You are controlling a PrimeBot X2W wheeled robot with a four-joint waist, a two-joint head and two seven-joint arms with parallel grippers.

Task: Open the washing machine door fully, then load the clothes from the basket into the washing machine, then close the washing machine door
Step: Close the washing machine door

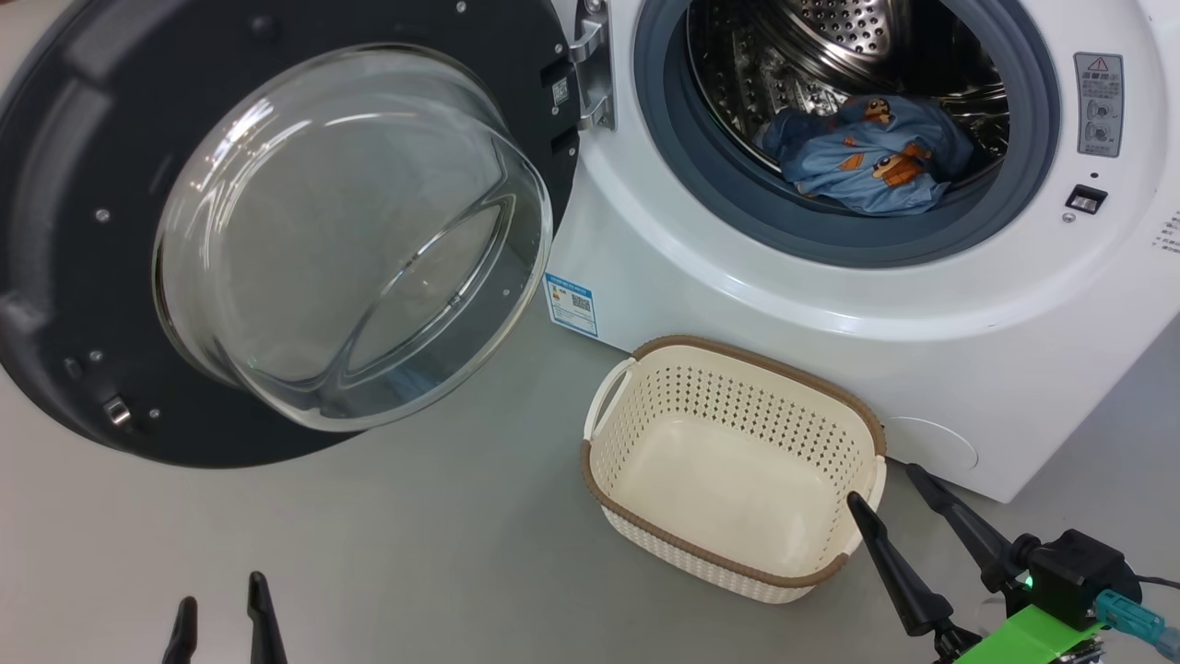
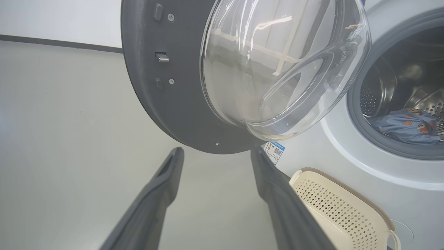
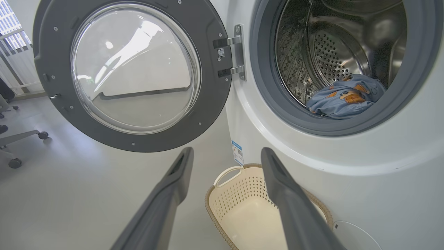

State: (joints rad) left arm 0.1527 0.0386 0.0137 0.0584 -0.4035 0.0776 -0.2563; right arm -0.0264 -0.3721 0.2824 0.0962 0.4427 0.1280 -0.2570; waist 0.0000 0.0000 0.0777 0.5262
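Hanging well left of the basket (image 1: 737, 355) and nearer the camera, the left gripper (image 1: 221, 599) has its fingers parted with a moderate gap. Nothing is between them and they touch nothing. They point toward the washing machine door (image 1: 55, 277).

At the basket's near right corner, the right gripper (image 1: 883, 484) is spread just as wide and grips nothing. One fingertip (image 1: 867, 526) overlaps the basket rim in head view; can't confirm contact. Its fingers slant up-left from a green wrist bracket (image 1: 1032, 636).

The basket stands upright on the grey floor (image 1: 415, 553), mouth up. Its long axis runs along the washing machine (image 1: 784, 304) front, handles at the left and right ends. The blue label (image 1: 572, 304) is just behind its left end.

The door is swung wide, left of and behind the basket. Its glass bowl (image 1: 350, 240) bulges toward the camera and the hinge (image 1: 590, 74) is on its right edge.

Above and behind the basket, the clothes (image 1: 871, 152) lie bunched in the steel drum (image 1: 830, 37), inside the grey gasket (image 1: 664, 157).
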